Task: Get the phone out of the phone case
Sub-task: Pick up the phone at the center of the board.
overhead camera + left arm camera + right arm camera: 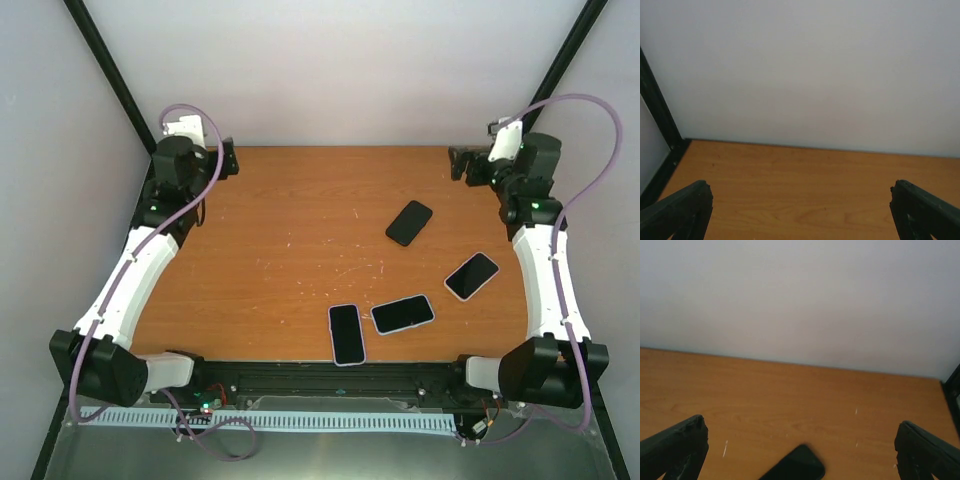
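Phones (403, 314) lie scattered over right half of the table (260, 250).

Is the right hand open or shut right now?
Open. In the right wrist view the right hand shows fingers wide apart, holding nothing; a dark phone lies beyond them.

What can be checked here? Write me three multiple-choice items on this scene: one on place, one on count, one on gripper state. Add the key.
1. On the table, where is the black phone relative to the pale-edged phones?
A) nearer the far edge
B) nearer the near edge
C) on top of one

2. How many phones in all?
A) two
B) six
C) four

3. How do the grippers stand?
A) left shut on a phone
B) both open, empty
C) right shut on a phone

Key: A, it lies beyond the other three; C, one black plus three pale-edged; B, left gripper and right gripper show wide, empty gaps.
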